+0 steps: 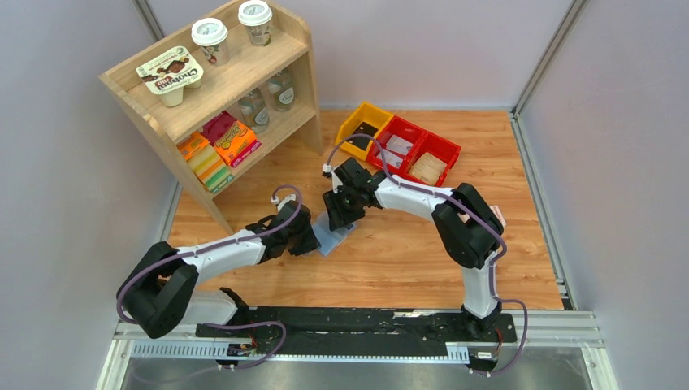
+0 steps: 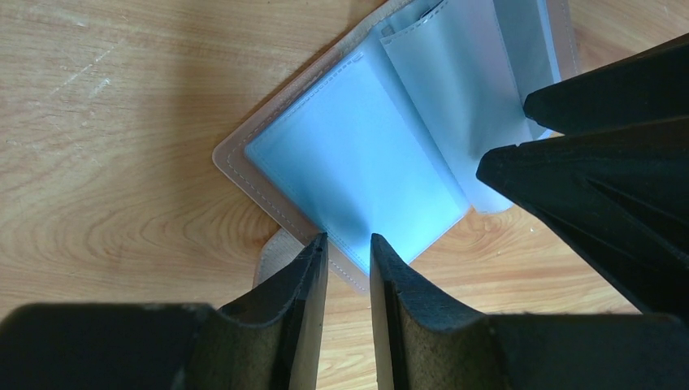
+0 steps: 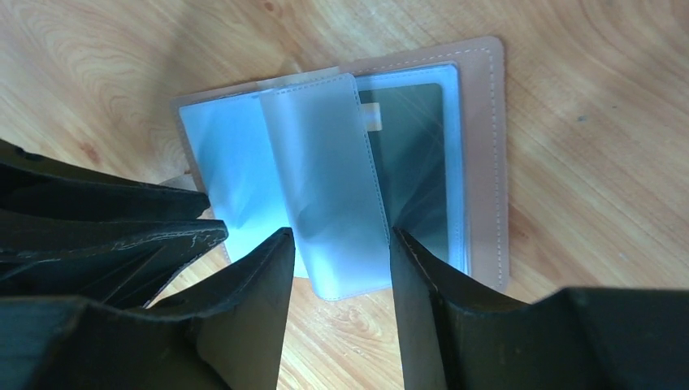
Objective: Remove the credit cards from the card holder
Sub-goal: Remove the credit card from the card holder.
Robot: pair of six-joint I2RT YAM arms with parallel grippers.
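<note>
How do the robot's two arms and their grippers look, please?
The left arm and right arm have white links between bulky black joints, each trailing a lilac cable. The left gripper and right gripper have two matte black wedge-shaped fingers.

1 card holder [image 2: 357, 171], 3 bins [image 1: 416, 148] (1 yel, 2 red), 2 cups [image 1: 210, 36]

The left gripper [image 1: 311, 241] and right gripper [image 1: 338, 218] meet at the card holder [image 1: 335, 239] lying on the wooden table [image 1: 406, 256].
</note>
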